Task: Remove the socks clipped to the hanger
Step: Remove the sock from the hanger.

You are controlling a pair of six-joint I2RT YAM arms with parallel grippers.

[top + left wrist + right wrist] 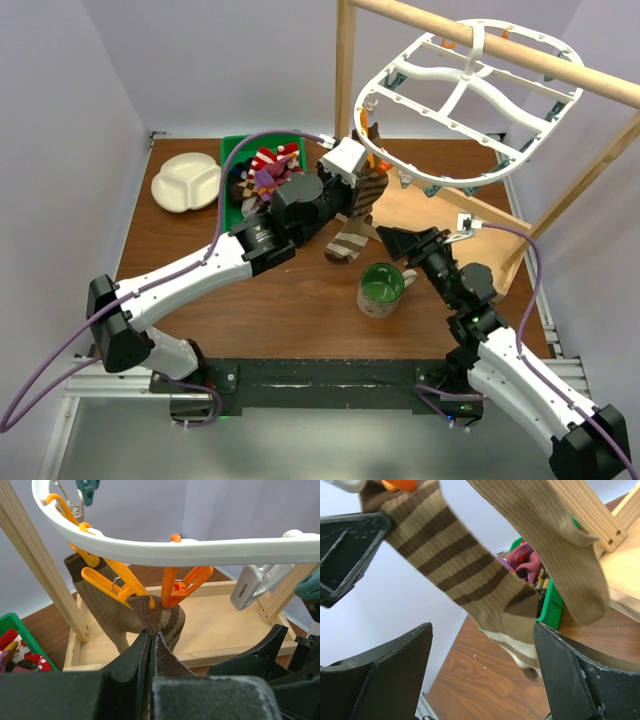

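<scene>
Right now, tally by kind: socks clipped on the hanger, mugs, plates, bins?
Socks on the hanger: 2
Mugs: 1
Plates: 1
Bins: 1
Total: 5

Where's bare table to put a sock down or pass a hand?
Free: the table between the white plate and the left arm, and the front strip between that arm and the green mug. Crowded: the green bin, the left pincer shut on the brown sock under the hanger, and the open right pincer by the mug.
</scene>
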